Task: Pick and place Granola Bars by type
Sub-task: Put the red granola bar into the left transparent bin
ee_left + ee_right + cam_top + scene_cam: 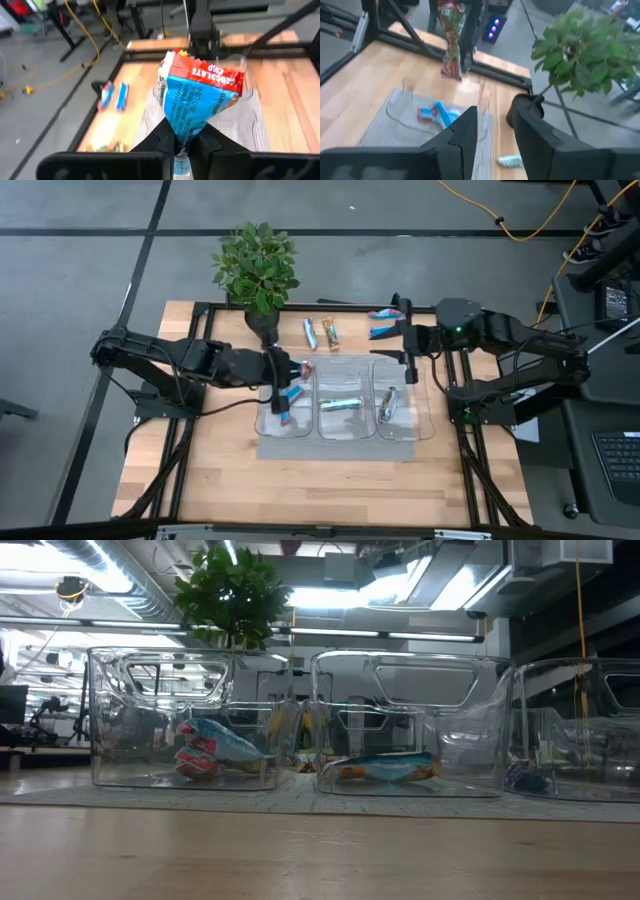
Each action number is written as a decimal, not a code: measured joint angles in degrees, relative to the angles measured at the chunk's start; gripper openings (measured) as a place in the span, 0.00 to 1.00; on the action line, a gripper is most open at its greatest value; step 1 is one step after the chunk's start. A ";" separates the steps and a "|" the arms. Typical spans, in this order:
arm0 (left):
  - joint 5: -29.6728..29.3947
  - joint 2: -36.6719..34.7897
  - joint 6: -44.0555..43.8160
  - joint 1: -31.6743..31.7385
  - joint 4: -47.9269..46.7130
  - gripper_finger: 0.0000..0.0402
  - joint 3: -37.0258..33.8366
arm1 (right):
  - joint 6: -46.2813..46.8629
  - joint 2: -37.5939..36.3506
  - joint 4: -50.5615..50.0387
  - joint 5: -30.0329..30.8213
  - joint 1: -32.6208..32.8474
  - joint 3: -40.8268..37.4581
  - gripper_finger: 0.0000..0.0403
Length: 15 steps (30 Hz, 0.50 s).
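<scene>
Three clear bins stand side by side on a grey mat [300, 448]. The left bin [283, 408] holds blue and red bars [215, 750], the middle bin [345, 408] a silver-blue bar [340, 403], and the right bin [398, 410] one bar [387, 405]. More Granola Bars lie on the table behind the bins: two [320, 332] and two blue ones [383, 323]. My left gripper [292, 368] is shut on a blue bar with a red end [200, 95] over the left bin's far side. My right gripper [492, 125] stands open and holds nothing above the right bin's far edge [403, 345]. My left gripper pinches the bar's near end [181, 142] between its two fingers. It comes from the table's left, slanting a little downward. The bar sticks out past the fingertips with its red crimped end [210, 72] farthest away, lifted clear above the left bin.
A potted plant [258, 265] stands at the table's far edge, just behind the left bin. Bare wood lies in front of the mat [330, 490]. Cables run over the floor beyond the table [520, 225].
</scene>
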 joint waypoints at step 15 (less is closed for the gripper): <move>2.07 -0.04 -9.17 0.02 -12.29 0.05 -2.44 | -0.17 0.02 -1.74 0.06 0.02 0.00 0.32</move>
